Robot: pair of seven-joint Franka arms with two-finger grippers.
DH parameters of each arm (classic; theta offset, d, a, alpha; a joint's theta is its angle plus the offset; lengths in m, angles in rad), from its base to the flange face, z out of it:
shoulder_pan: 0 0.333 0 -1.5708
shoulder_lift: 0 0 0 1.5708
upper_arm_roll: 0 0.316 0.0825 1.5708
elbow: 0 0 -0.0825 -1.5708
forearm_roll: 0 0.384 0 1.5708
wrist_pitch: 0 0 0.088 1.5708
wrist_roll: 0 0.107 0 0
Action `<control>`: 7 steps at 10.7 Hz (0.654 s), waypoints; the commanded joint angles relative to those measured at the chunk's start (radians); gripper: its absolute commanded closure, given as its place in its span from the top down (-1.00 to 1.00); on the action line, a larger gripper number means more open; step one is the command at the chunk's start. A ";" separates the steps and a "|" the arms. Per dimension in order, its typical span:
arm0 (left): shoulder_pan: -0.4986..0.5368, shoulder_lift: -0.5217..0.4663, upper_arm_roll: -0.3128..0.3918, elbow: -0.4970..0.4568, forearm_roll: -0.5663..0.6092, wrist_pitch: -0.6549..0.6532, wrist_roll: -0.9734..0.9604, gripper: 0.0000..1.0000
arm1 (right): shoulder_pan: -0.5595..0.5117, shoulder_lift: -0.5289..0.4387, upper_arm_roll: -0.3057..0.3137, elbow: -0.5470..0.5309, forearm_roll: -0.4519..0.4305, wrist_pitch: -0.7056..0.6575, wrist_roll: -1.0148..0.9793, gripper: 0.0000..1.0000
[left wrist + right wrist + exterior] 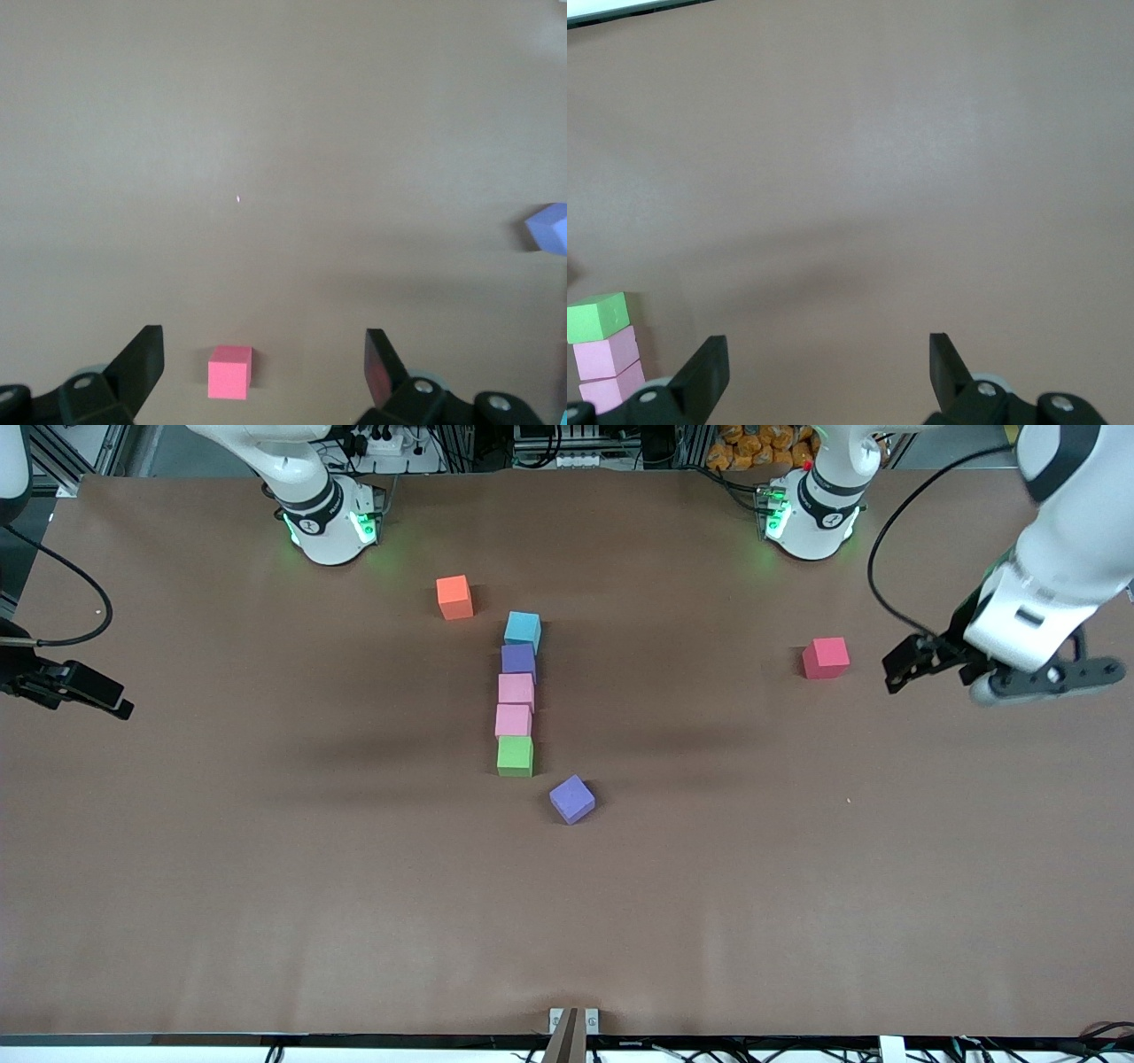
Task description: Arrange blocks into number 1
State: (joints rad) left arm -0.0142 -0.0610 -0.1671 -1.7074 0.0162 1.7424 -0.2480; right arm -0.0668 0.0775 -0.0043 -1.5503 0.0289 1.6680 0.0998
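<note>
Five blocks form a straight column mid-table: light blue (523, 631), purple (519, 660), pink (516, 690), a second pink (513, 720) and green (515, 755), each touching its neighbour. A loose purple block (572, 798) lies tilted just nearer the camera than the green one. An orange block (454, 596) sits apart, near the light blue end. A red block (826, 657) lies toward the left arm's end. My left gripper (897, 669) hangs open beside it; the red block (230, 372) shows between its spread fingers, untouched. My right gripper (115, 701) waits open at the right arm's end.
The brown table cover (266, 886) stretches bare around the blocks. In the right wrist view the open gripper (828, 367) has the green block (598, 317) and a pink block (604, 354) off to one side. The loose purple block (549, 227) shows at the left wrist view's edge.
</note>
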 commanded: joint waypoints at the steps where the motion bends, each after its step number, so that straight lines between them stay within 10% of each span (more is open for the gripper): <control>1: 0.023 -0.016 -0.012 0.102 -0.019 -0.102 0.099 1.00 | -0.005 0.005 0.007 0.018 -0.018 -0.016 -0.005 1.00; 7: 0.017 -0.014 -0.006 0.204 -0.056 -0.270 0.150 1.00 | -0.005 0.005 0.007 0.018 -0.018 -0.019 -0.006 1.00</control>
State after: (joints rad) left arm -0.0099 -0.0866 -0.1722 -1.5367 -0.0016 1.5151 -0.1280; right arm -0.0668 0.0776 -0.0041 -1.5504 0.0287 1.6649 0.0998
